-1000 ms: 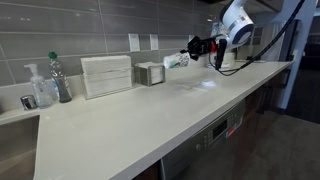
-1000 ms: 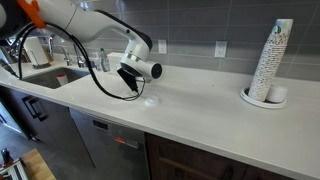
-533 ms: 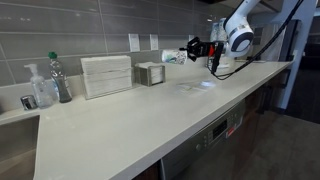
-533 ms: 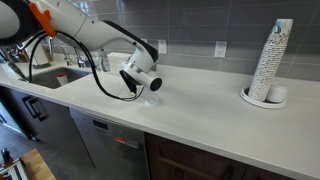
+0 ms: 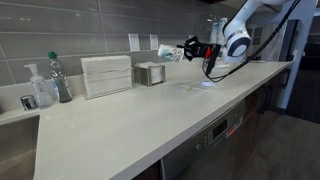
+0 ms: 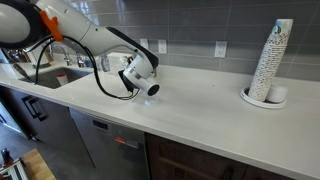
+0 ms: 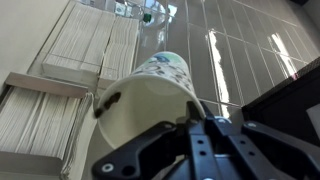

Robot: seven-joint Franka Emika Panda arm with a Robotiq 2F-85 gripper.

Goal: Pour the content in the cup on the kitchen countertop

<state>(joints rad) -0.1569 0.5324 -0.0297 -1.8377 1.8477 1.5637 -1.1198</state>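
Cup [image 5: 172,54] is in my grip, up off the kitchen countertop [image 5: 120,125], lying roughly horiz. in the air. In an exterior view it sits in the upper middle of the frame, in front of the grey tile wall [image 5: 90,30] & just right of the wall outlets [image 5: 134,41].

In wrist view it fills the centre: big white round end toward the cam, blue-green print on the far part of its side. That end is the mouth. Content: too small to make out in any view.

My gripper [image 5: 190,49] is clamped narrow on the cup. Dark fingers [image 7: 150,155] come in from the bottom of the wrist frame & pinch one wall at its rim. In an exterior view my arm [image 6: 90,40] reaches in from upper left w/ the white wrist [image 6: 143,80] left of centre. The cup is hidden behind it there.

Below & left of the cup, on the counter vs. the wall: small grey box [image 5: 150,73], then a ribbed white box [image 5: 105,75], both well apart from me. Further left: bottle w/ green cap [image 5: 60,78] & a soap pump [image 5: 40,90], close together.

Far right of the frame in an exterior view: tall stack of white cups [image 6: 272,55], upright on the counter. Sink tap [image 6: 48,55] at far left.
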